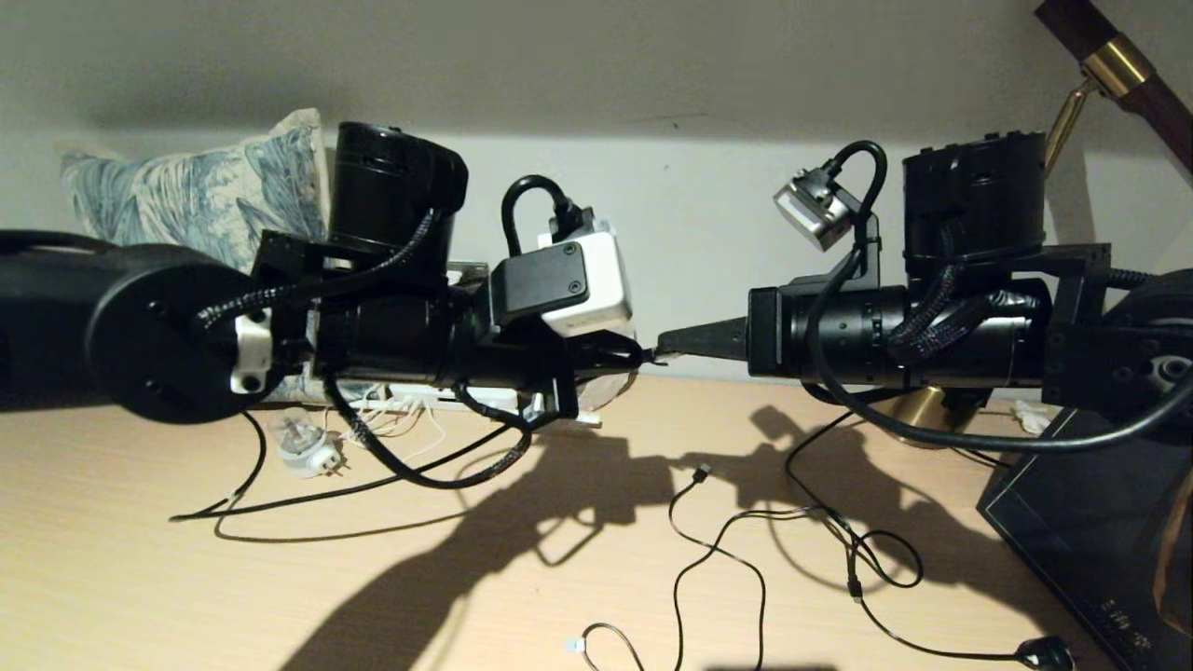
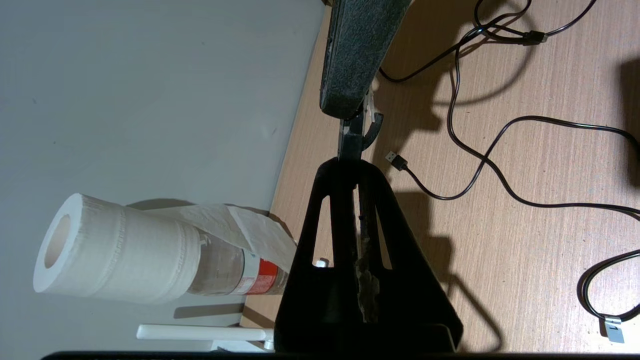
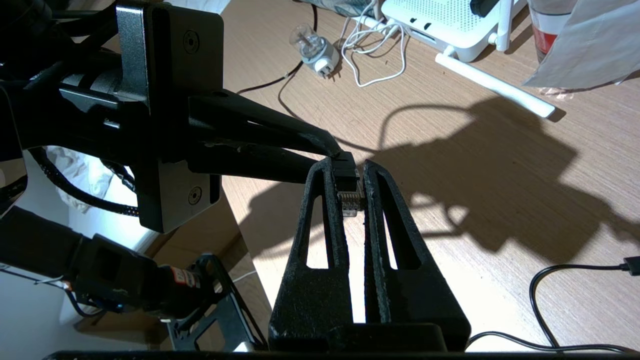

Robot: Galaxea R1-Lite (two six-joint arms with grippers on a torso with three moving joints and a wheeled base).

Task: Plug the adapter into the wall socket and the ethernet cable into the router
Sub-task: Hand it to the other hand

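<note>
Both grippers meet tip to tip above the wooden desk (image 1: 596, 578), close to the wall. The ethernet cable's clear clip connector (image 3: 349, 202) sits between the fingers of my right gripper (image 3: 348, 166), which is shut on it. My left gripper (image 2: 350, 165) is shut on the black boot (image 3: 345, 169) just behind that connector. In the head view the left gripper (image 1: 641, 355) and right gripper (image 1: 665, 349) almost touch. The white router (image 3: 440, 25) lies by the wall with one antenna (image 3: 495, 85) flat on the desk. The wall socket is out of view.
A round white-and-clear travel plug (image 1: 303, 447) and a coiled thin white cord (image 3: 370, 55) lie beside the router. Thin black USB cables (image 1: 704, 472) loop across the desk's middle. A paper roll on a bottle (image 2: 115, 250) stands by the wall. A dark box (image 1: 1081, 522) sits at the right.
</note>
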